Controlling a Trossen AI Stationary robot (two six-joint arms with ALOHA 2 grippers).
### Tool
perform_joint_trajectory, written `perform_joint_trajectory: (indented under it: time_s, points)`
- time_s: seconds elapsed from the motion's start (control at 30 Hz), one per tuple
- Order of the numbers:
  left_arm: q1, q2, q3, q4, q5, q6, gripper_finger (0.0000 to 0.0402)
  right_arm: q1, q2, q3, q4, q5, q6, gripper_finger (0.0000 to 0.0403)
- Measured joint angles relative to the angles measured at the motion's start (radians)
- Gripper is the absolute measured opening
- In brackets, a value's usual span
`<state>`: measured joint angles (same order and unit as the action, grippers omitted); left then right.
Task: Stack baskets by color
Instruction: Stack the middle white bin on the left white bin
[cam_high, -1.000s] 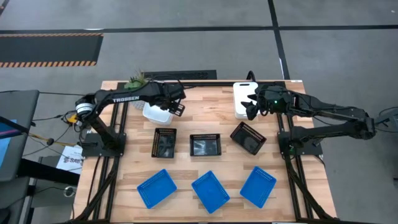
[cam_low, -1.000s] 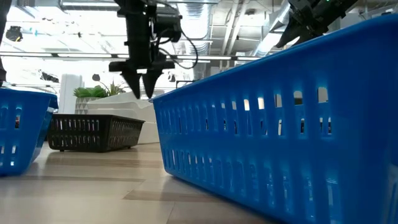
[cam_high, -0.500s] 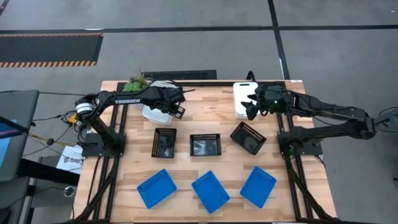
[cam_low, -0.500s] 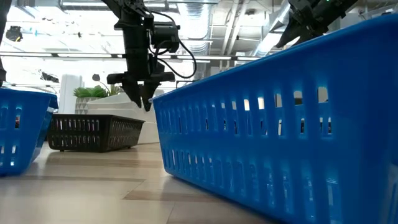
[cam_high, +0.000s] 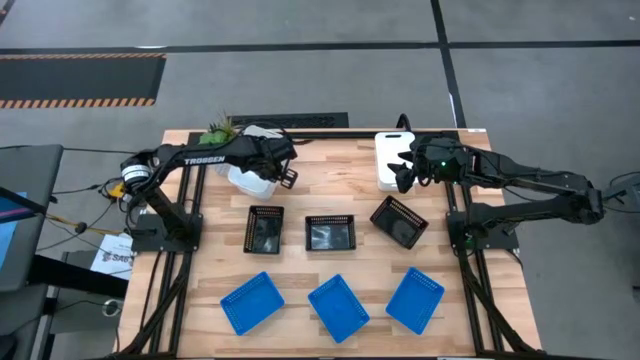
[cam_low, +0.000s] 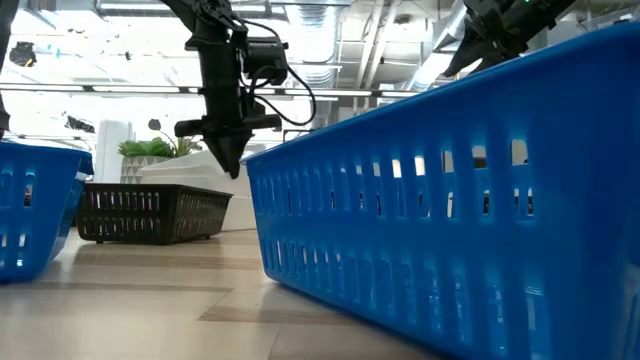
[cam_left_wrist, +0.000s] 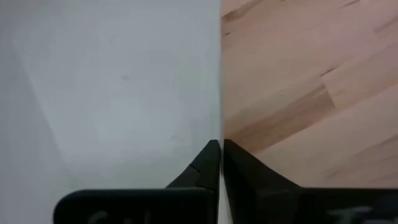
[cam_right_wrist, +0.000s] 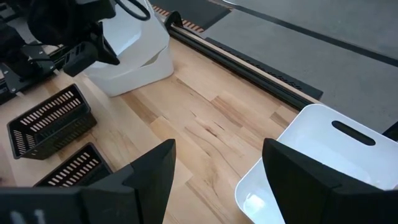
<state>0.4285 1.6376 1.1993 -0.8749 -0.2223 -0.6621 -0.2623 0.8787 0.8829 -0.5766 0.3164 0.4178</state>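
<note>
Two white baskets (cam_right_wrist: 138, 70) stand at the far left, the upper one (cam_right_wrist: 134, 31) tilted in the lower. My left gripper (cam_high: 278, 172) is shut on the upper one, next to a potted plant. A third white basket (cam_high: 394, 160) lies at the far right. My right gripper (cam_right_wrist: 217, 180) hangs open above it and touches nothing. Three black baskets (cam_high: 330, 232) stand in the middle row and three blue baskets (cam_high: 338, 307) in the near row, all on their bottoms. My left gripper pinches the upper white basket's side wall at its rim (cam_left_wrist: 208, 127), one finger (cam_left_wrist: 205, 168) inside the basket and the other outside over the wood. The fingers come from above, pointing steeply down. The basket sits tilted in the white basket beneath it.
A small green plant (cam_high: 220, 130) stands at the far left corner, close to my left arm. Bare wood lies between the two white groups (cam_high: 330, 170) and between the rows. In the low view a blue basket (cam_low: 450, 190) fills the foreground.
My left gripper has sunk a little toward the white baskets and has shut, its fingers closing from a clear gap onto the basket's wall. My right arm has kept still.
</note>
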Motion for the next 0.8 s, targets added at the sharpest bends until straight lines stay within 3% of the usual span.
perform_joint_trajectory:
  time_s: [0.43,0.8]
  points:
    - [-0.003,-0.003,0.154,-0.206,0.008,-0.011,0.0,0.0,0.0,0.0,0.0,0.0,0.0,0.0264]
    - [-0.023,-0.004,0.182,-0.344,0.019,0.004,0.0,0.0,0.0,0.0,0.0,0.0,0.0,0.0264]
